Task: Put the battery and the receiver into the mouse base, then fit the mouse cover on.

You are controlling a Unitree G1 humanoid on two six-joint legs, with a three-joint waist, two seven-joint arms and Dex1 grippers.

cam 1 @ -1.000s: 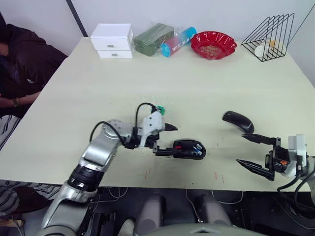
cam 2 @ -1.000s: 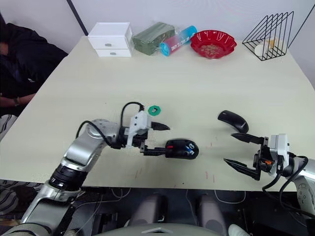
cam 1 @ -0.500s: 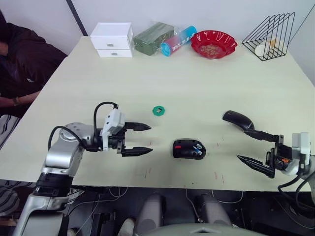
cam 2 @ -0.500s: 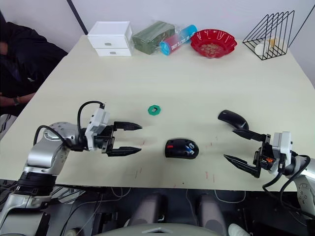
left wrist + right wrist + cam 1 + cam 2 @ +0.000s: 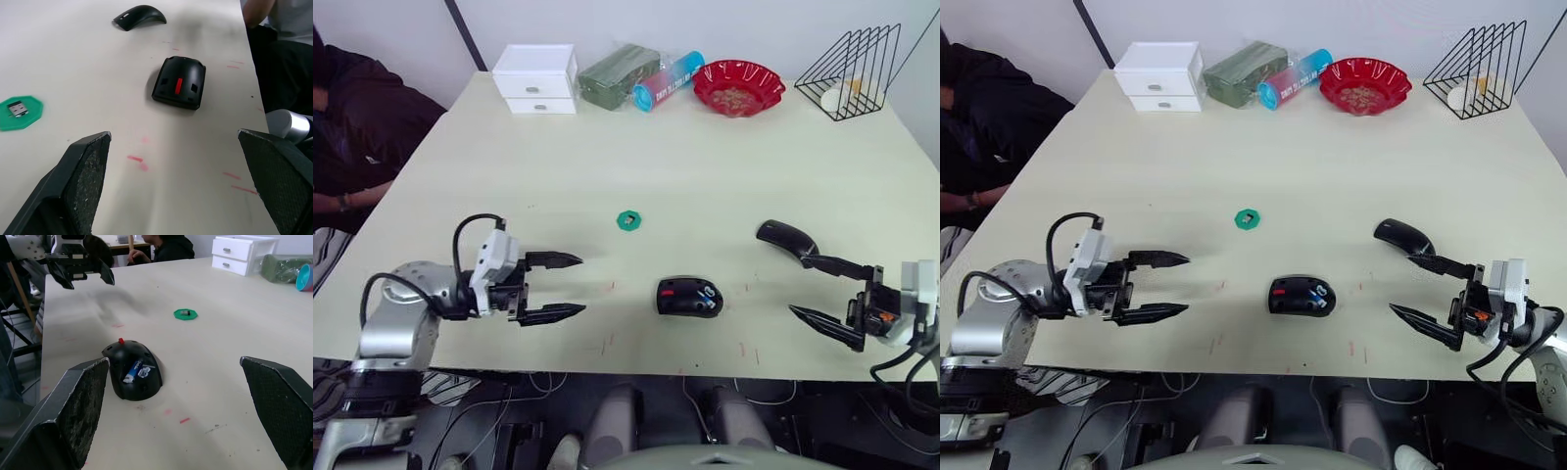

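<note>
The mouse base (image 5: 688,297) lies near the table's front edge, and the battery (image 5: 134,372) lies inside it, white with a blue end. The receiver (image 5: 17,108) rests on a green disc (image 5: 627,219) farther back. The mouse cover (image 5: 785,240) lies to the right of the base. My left gripper (image 5: 579,285) hangs open and holds nothing, well left of the base. My right gripper (image 5: 800,286) is open and holds nothing at the front right. One of its fingers (image 5: 837,265) ends just beside the near end of the cover.
Along the far edge stand a white drawer box (image 5: 536,78), a green packet (image 5: 619,75), a blue-pink tube (image 5: 668,81), a red bowl (image 5: 738,86) and a black wire rack (image 5: 847,64). A person (image 5: 352,127) sits at the table's left side.
My left gripper has drawn back to the left, from the mouse base to well clear of it, and stays open. The right gripper has hardly moved.
</note>
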